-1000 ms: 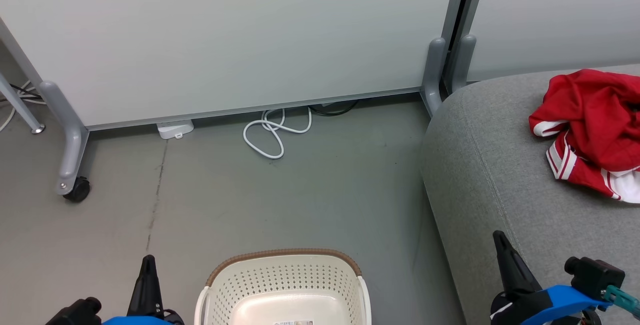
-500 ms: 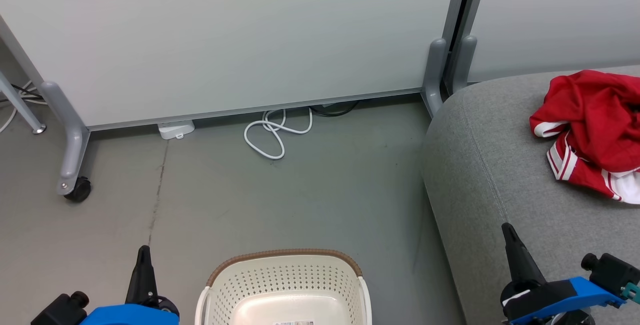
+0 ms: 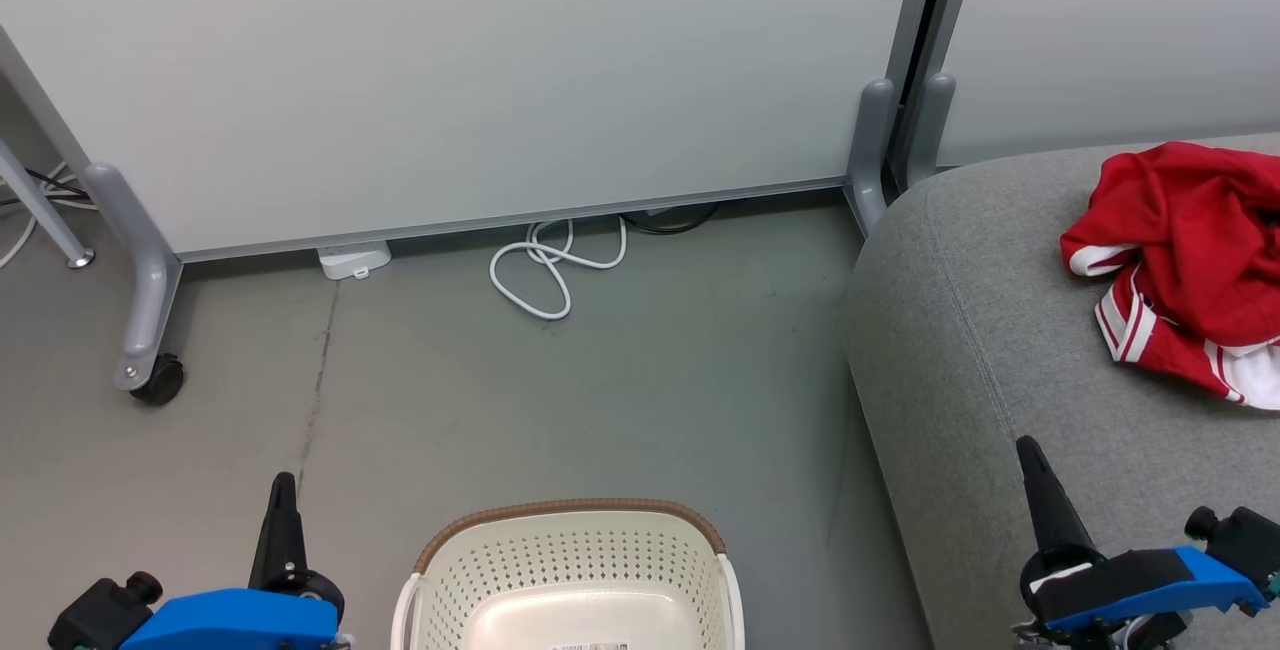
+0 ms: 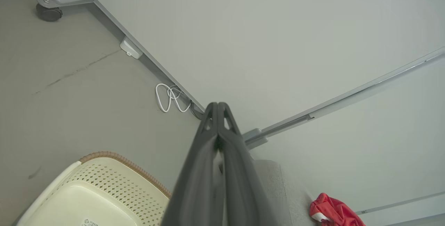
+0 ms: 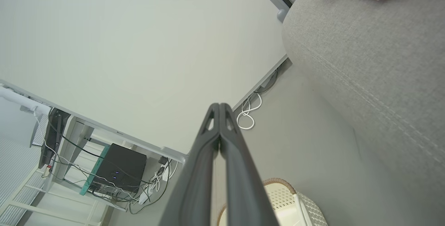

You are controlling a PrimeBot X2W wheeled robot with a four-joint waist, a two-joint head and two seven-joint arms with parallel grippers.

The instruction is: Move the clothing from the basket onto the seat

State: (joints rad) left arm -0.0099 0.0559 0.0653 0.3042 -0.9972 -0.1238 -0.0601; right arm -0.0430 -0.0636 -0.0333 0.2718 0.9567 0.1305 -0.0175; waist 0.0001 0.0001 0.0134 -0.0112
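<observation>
Head view places the cream laundry basket [image 3: 570, 555] at the bottom middle, standing on the grey floor [image 3: 600, 400], with its brown braided rim [image 3: 570, 506] on the far side and a label sticker [image 3: 588, 646] on its pale bottom. Right of the basket and apart from it rises the grey upholstered seat [image 3: 1000, 330]. The red clothing [image 3: 1190, 250] with white stripe trim lies crumpled on the seat's top, well right of the basket and farther off. The left gripper [image 3: 283, 486] hovers just left of the basket over the floor. In the left wrist view its two dark fingers [image 4: 201, 156] press together at the tips, clenched on nothing. The right gripper [image 3: 1028, 450] hangs well right of the basket, over the seat's near part and short of the clothing. In the right wrist view it is likewise pressed flat, holding nothing. Beyond the basket a white cable [image 3: 545, 270] lies looped on the floor at the foot of a pale partition panel [image 3: 450, 80]. Beyond the basket to the left, a caster wheel [image 3: 155, 382] sits under the panel's grey leg.
</observation>
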